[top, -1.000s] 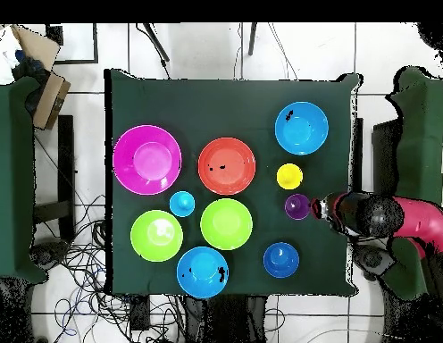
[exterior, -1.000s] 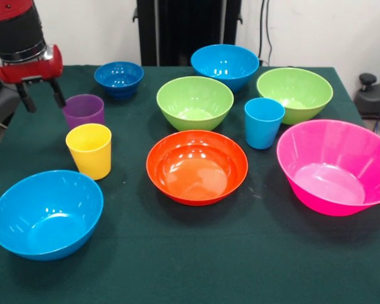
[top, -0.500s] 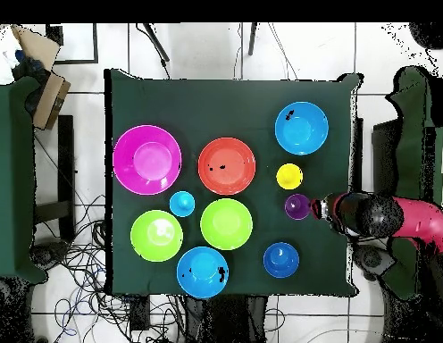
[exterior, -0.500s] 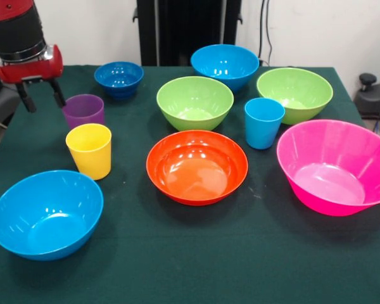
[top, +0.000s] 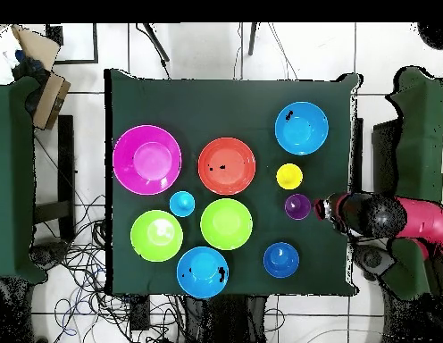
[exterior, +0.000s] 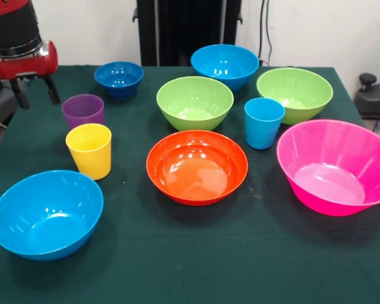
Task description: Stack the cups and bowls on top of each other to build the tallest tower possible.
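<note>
Green cloth covers the surface [exterior: 196, 266], and nothing on it is stacked yet. Largest is the pink bowl [exterior: 337, 166] at one side, then the orange bowl [exterior: 197, 166] in the middle and a light blue bowl [exterior: 46, 213] at the near corner. Behind sit two lime green bowls [exterior: 195, 102] [exterior: 294, 94], another light blue bowl [exterior: 225, 66] and the small dark blue bowl [exterior: 118, 78]. The cups are smallest: a light blue cup [exterior: 263, 122] between the green bowls, and a yellow cup [exterior: 89, 150] just beside the purple cup [exterior: 83, 111]. The gripper [exterior: 33, 95] hangs off to the side of the purple cup, jaws spread and holding nothing. I'd guess that cup is the target; the jaws should drop squarely over its rim, since glossy plastic slips and the yellow cup stands close.
</note>
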Motion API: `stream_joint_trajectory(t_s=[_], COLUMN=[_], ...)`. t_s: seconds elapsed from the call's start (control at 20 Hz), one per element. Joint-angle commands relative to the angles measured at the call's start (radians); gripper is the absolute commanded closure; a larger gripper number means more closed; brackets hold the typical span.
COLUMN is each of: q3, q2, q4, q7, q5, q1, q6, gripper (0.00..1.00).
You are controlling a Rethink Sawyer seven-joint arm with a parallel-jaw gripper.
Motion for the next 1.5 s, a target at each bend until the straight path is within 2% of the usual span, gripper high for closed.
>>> stream_joint_trajectory(t_s=[0.05, 0.75, 1.5], q3=[-0.01, -0.015, -0.031], q2=[-0.002, -0.007, -0.035], q4=[0.057, 0.057, 0.09], q7=[-0.262, -0.236, -0.172], q5=[-0.092, -0.092, -0.111], q1=[0.056, 0.065, 0.083], q6=[-0.047, -0.045, -0.088], gripper=[0.0, 0.0, 0.0])
